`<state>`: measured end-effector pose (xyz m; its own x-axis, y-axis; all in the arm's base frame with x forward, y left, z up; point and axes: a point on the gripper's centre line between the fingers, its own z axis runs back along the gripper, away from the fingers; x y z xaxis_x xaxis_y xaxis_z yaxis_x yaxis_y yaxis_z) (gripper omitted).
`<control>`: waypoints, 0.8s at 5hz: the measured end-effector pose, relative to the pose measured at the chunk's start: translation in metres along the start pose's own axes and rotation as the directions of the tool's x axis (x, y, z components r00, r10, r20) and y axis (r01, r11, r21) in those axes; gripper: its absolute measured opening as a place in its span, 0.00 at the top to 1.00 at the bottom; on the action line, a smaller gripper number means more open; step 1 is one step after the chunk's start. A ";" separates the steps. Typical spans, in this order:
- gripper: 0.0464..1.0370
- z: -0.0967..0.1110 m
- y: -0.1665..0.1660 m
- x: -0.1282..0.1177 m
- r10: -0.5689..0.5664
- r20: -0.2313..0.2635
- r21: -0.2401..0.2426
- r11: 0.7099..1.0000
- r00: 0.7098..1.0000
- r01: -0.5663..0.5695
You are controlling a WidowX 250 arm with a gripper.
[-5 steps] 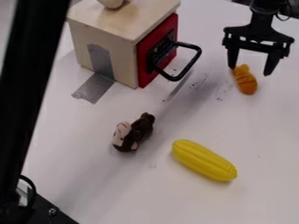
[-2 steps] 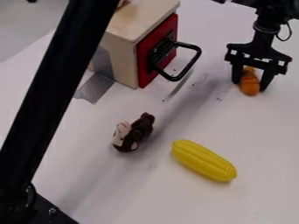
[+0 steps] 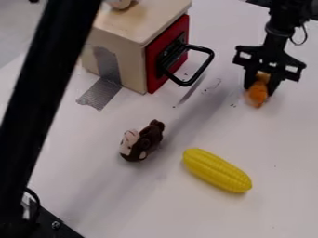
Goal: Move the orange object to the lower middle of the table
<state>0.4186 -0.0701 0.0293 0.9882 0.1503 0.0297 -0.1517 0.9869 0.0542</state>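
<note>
pinching the orange toy [image 3: 257, 96]: the pincer [image 3: 260, 91] is closed about its upper part, at 2 o'clock on the worktop [image 3: 155, 204]. handling, est.: light, probably soft, slight give; little slip or breakage risk. best hold: across the narrow body, near mid-length; lower end may swing if carried toward 6 o'clock. labels: no brand or legible writing found; dark marks [image 3: 213, 85] at 1 o'clock, unreadable.

One orange object [image 3: 256, 94], one corn [image 3: 216, 170], one plush [image 3: 146, 139], one box [image 3: 134, 62].
</note>
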 end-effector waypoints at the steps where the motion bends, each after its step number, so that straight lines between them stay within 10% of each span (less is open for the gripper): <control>1: 0.61 0.043 0.033 -0.025 0.001 0.033 -0.011 1.000 0.999 0.000; 4: 0.61 0.041 0.158 -0.151 0.056 -0.054 -0.001 0.998 0.997 -0.056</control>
<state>0.2443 0.0609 0.0747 0.9779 0.2079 -0.0208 -0.2066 0.9771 0.0518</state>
